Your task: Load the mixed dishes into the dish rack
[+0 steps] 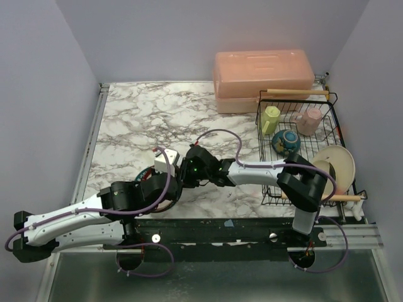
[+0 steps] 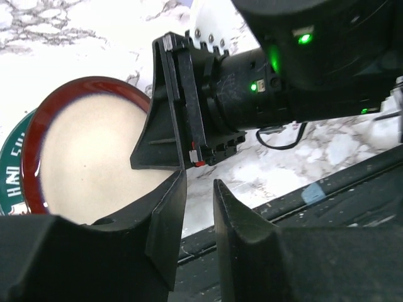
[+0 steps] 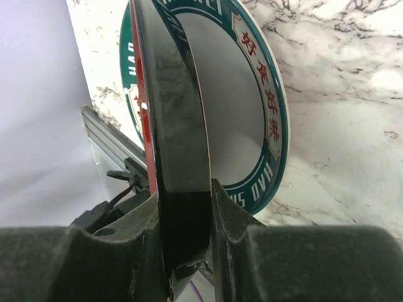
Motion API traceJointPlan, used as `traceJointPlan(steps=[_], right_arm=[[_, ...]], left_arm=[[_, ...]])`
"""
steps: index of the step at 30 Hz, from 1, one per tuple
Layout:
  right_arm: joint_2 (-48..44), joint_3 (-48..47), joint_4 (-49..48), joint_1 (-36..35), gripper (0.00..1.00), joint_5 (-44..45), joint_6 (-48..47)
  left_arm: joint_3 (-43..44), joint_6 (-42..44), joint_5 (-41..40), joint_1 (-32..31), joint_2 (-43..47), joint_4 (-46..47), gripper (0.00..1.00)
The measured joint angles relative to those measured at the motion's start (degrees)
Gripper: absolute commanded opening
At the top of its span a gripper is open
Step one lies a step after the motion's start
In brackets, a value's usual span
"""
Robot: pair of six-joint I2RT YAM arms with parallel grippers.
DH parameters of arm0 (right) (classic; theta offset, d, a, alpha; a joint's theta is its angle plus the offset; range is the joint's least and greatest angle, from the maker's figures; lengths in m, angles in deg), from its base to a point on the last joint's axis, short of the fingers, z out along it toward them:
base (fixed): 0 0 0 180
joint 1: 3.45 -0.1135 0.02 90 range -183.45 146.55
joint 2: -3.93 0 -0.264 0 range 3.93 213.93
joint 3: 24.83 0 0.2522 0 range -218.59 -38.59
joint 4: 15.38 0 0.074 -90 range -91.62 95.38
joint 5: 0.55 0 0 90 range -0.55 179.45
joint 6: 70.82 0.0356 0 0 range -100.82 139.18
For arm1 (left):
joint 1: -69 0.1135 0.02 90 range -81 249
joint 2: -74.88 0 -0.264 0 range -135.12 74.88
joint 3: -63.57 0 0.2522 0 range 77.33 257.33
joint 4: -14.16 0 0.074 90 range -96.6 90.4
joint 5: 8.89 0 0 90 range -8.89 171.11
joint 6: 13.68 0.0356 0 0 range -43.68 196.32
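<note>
The marble table (image 1: pixel 138 113) bears the dish rack (image 1: pixel 259 119) at far right, holding floral plate (image 1: pixel 337 163), bowl (image 1: pixel 286 141), mug (image 1: pixel 271 118) and pink cup (image 1: pixel 308 119). Near the front edge, the right gripper (image 3: pixel 186 207) clamps the maroon-rimmed plate (image 3: pixel 179 126), backed by a teal-rimmed plate (image 3: pixel 252 113); the left gripper (image 2: pixel 198 179) is parted, empty

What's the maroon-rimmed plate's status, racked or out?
Out. Maroon-rimmed plate, rim clamped in right tool, is left of the dish rack.
</note>
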Motion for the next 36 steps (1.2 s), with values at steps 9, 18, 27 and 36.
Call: traceJointPlan(steps=[9, 18, 27, 36], right_arm=[[-6.38, 1.31, 2.27, 0.13, 0.0, 3.39, -4.94], [-21.46, 5.75, -0.07, 4.98, 0.0, 3.13, -8.33], [-44.15, 6.88, 11.04, 20.13, 0.0, 13.73, -18.84], [-58.29, -2.21, 34.53, 19.23, 0.0, 32.33, -31.87]], left_arm=[[5.25, -0.52, -0.35, 0.0, 7.52, -2.93, 0.38], [5.81, -1.84, -2.84, 0.0, 17.86, -5.42, 0.45], [6.16, 0.26, -3.19, 0.0, 16.83, -4.48, 0.52], [9.03, 8.7, -2.89, 0.07, 6.78, 1.09, 0.53]])
